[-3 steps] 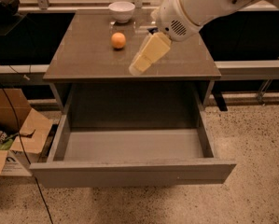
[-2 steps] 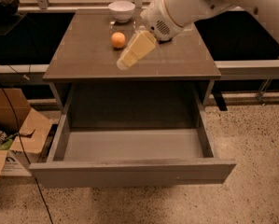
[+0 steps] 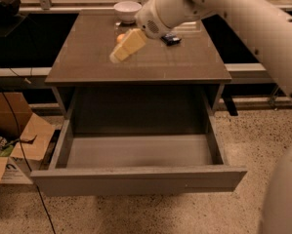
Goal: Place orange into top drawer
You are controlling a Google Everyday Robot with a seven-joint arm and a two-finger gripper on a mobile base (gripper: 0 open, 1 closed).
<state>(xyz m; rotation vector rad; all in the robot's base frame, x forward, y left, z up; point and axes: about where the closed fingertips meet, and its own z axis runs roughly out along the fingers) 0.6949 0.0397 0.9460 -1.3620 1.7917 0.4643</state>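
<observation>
— Where is your orange (image 3: 120, 36)?

— On the counter (image 3: 184, 65), towards the back and a little left of the middle. You see only a small sliver of it; the rest is hidden behind the hand (image 3: 117, 56).

— And the hand?

— It hangs over the counter, slanting down to the left, with its pale yellow tip nearer the front edge than the orange. Its upper part overlaps the orange in your view. Whether it touches the fruit, I cannot tell. Released or clenched, I cannot tell either.

— The drawer (image 3: 135, 179)?

— Pulled well out below the counter's front edge. You can see its grey floor, both side walls and the flat front panel nearest you. The orange is not in it.

— What else is up there?

— A white bowl (image 3: 127, 9) at the back edge, behind the orange and apart from it. A dark packet (image 3: 171, 39) lies right of the hand, partly under the arm (image 3: 233, 13), which comes in from the right.

— And around the cabinet?

— An open cardboard box (image 3: 18, 135) sits on the speckled floor (image 3: 253, 140) to the left, with a thin black cable (image 3: 11, 112) running down across it.
</observation>
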